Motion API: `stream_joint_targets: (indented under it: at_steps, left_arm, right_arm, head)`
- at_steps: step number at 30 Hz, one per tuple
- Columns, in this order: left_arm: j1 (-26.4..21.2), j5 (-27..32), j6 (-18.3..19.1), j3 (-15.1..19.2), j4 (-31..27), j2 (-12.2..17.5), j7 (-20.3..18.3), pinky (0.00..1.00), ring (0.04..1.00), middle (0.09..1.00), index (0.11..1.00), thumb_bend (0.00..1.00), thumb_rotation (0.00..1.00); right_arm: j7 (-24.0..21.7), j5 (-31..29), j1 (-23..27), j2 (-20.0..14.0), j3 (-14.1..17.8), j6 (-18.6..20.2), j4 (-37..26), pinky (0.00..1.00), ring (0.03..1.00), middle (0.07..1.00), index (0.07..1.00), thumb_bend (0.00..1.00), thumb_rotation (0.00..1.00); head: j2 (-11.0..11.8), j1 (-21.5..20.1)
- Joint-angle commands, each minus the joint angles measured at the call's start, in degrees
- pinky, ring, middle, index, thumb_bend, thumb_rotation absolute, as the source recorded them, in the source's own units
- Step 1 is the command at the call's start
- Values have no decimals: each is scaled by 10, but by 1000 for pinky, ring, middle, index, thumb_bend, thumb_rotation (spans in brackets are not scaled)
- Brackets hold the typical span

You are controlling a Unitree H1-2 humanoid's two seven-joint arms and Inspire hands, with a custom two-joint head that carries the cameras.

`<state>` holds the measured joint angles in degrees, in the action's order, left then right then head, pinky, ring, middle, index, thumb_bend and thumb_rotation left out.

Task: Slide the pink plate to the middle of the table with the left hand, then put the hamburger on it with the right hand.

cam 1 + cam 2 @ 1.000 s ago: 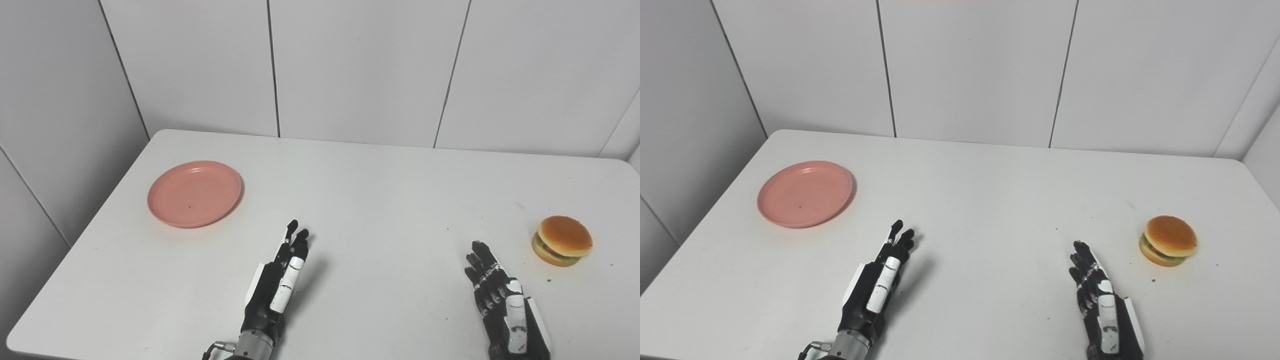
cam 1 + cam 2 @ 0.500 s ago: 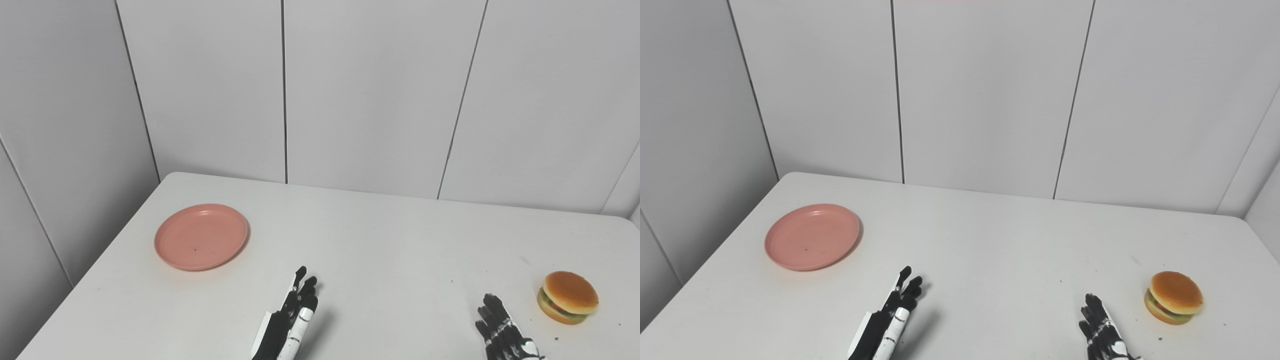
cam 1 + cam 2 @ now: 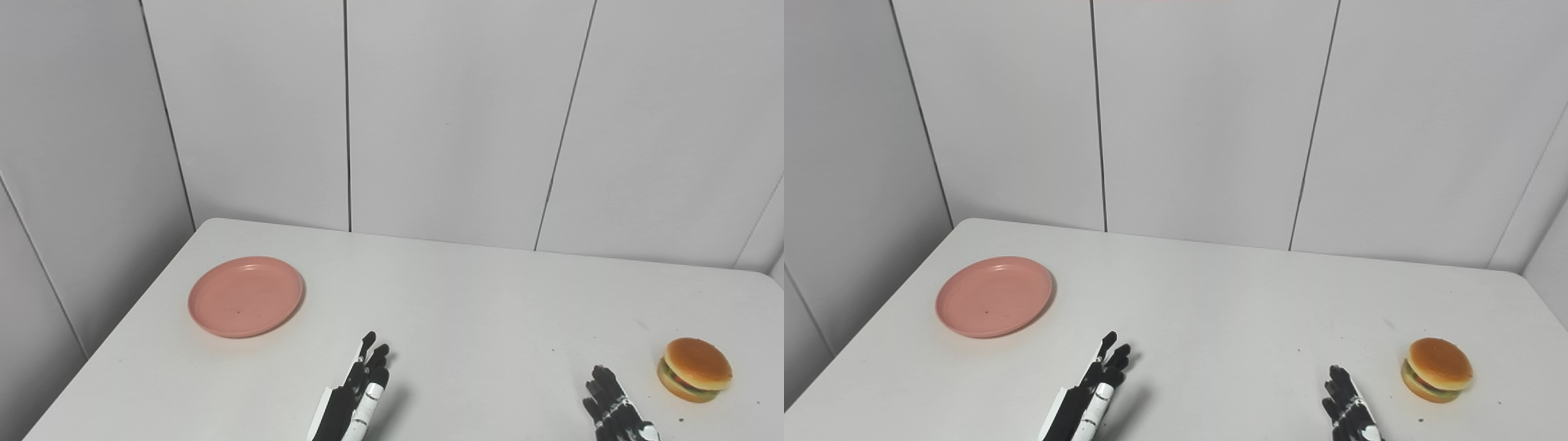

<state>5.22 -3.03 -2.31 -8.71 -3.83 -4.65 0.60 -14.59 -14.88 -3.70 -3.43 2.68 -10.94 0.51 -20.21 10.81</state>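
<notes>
the white rectangular table (image 3: 465, 306) carries a shallow round pink plastic plate (image 3: 245, 296) far left, likely light and slick: press its rim. the small toy hamburger (image 3: 694, 370), far right, suits a side grasp. left hand (image 3: 355, 401) and right hand (image 3: 615, 413) empty, fingers extended.

**Robot body: visible parts at lower frame edge**

Left robot hand (image 3: 354, 401): slender black fingers (image 3: 367, 343), with a white segmented cover plate along one digit and a white panel on the side of the palm. Right robot hand (image 3: 615, 407): black fingers with small white markings across the knuckle area and white plating toward the wrist. Both are cut off by the frame edge; arms are not visible.
</notes>
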Motion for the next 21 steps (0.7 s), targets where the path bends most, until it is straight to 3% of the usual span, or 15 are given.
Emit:
stream_joint_targets:
  at_steps: [1, 5, 8, 14, 21]
  left_arm:
    - [9, -8, 0, -5, 14, -3, -2, 945, 941, 932, 969, 652, 883]
    - [4, 0, -12, 1, -5, 0, -5, 961, 945, 932, 984, 631, 872]
    - [-7, 6, -15, 10, -27, 4, -5, 982, 956, 940, 991, 682, 868]
    - [-60, 25, -3, 38, -73, 6, -4, 989, 949, 940, 982, 789, 878]
    - [-135, 50, 4, 74, -89, 15, -2, 965, 917, 915, 956, 884, 922]
  right_arm:
    - [8, 3, -10, -4, 1, 17, 39, 1000, 991, 973, 923, 886, 989]
    - [11, 1, -14, -2, 1, 24, 31, 1000, 986, 966, 912, 899, 986]
    - [12, 3, -17, -1, -2, 26, 25, 1000, 989, 967, 916, 900, 989]
    - [14, 8, -21, -2, -6, 27, 20, 1000, 994, 968, 909, 907, 990]
    - [18, 8, -20, 0, -8, 26, 23, 1000, 976, 958, 903, 890, 982]
  head:
    - [-1, -2]
    - [-4, -9]
    - [-5, -12]
    - [-6, -18]
    - [-3, -19]
